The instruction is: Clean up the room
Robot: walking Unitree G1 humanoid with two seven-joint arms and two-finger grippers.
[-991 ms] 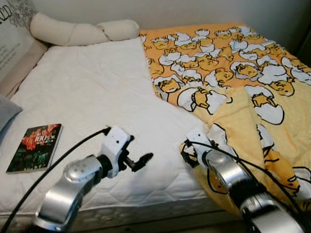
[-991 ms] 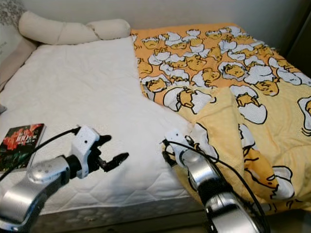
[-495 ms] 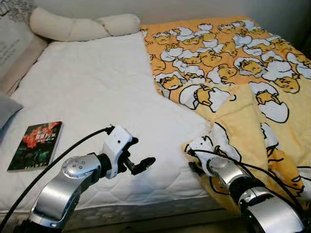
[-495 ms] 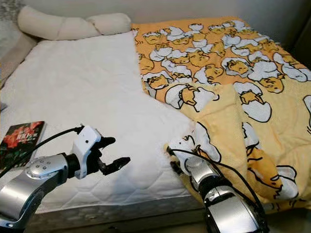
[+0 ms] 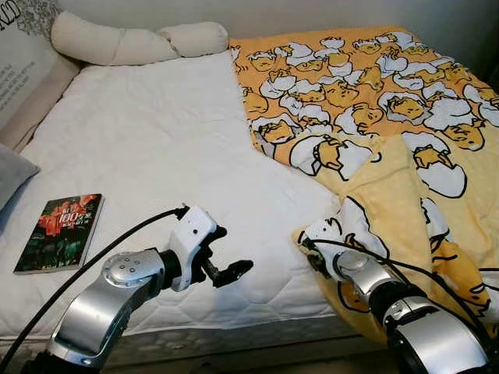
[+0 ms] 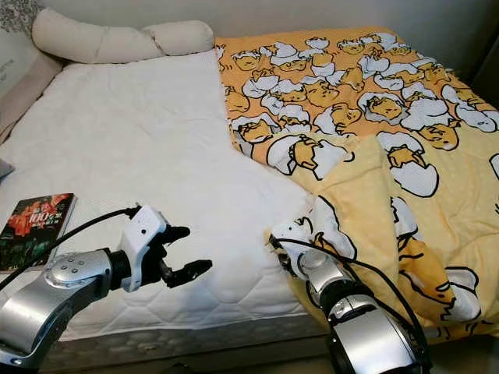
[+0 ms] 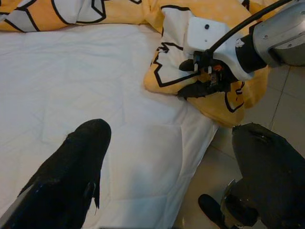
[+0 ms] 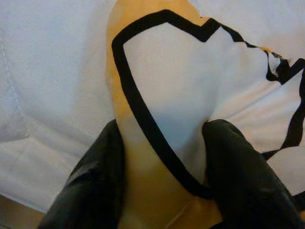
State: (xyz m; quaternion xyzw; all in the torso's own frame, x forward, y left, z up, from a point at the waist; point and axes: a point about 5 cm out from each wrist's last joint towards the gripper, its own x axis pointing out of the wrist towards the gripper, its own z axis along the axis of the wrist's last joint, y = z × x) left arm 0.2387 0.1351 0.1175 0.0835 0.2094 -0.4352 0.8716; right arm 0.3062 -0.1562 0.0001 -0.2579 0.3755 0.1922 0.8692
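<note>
Right gripper (image 8: 164, 157) was open over the corner of the yellow cartoon-print blanket (image 5: 405, 101) on the white quilted mattress (image 5: 148, 148), left gripper (image 5: 226, 261) hovered, fingers spread wide

silver arms, black cables, white wrists

Orange egg-print blanket (image 5: 374, 93) on white mattress (image 5: 148, 156).

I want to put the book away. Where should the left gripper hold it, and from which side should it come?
The book lies flat on the white mattress, near the bed's front edge. Probably best is its long edge that faces the left gripper: come in low from that side, one finger sliding under the cover and one on top. The soft mattress should give enough for that.
</note>
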